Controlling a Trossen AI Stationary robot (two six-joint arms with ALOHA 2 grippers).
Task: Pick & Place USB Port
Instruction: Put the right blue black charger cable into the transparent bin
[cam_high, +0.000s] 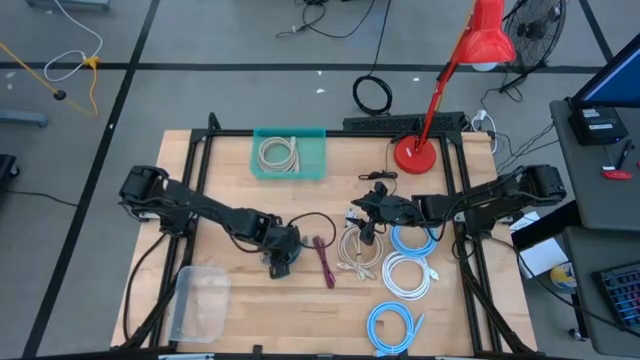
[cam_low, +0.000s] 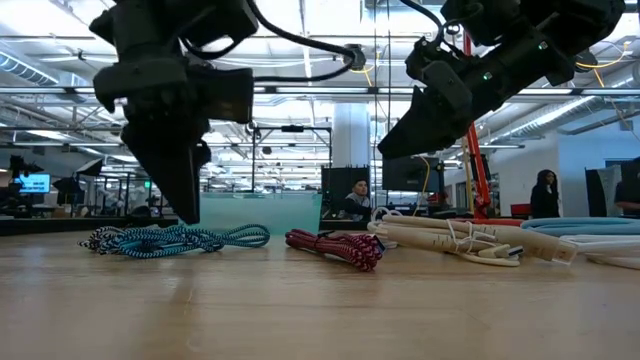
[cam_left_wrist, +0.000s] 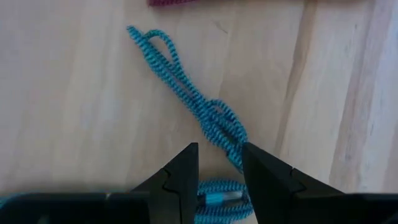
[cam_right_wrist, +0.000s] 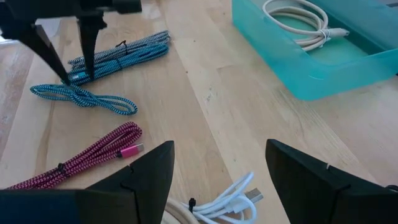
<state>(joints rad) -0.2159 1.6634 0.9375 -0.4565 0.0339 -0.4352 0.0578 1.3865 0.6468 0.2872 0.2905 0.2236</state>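
A teal braided USB cable (cam_left_wrist: 186, 87) lies on the wooden table (cam_high: 230, 180), its looped end away from my left gripper and its plug (cam_left_wrist: 214, 199) between the fingers. My left gripper (cam_left_wrist: 219, 149) points steeply down, open, with one finger on each side of the cable's bunched part (cam_right_wrist: 78, 81). Whether the fingers touch it I cannot tell. In the low view the left gripper (cam_low: 185, 212) stands just above the cable (cam_low: 180, 240). My right gripper (cam_right_wrist: 217, 180) hangs open above the white cables (cam_high: 355, 250), with nothing between its fingers.
A magenta braided cable (cam_right_wrist: 93, 155) lies right of the teal one. A teal bin (cam_high: 290, 153) at the far side holds a beige cable. Blue coiled cables (cam_high: 405, 275) lie at the right, a clear tub (cam_high: 200, 300) at the near left, and a red lamp (cam_high: 415, 155) at the far right.
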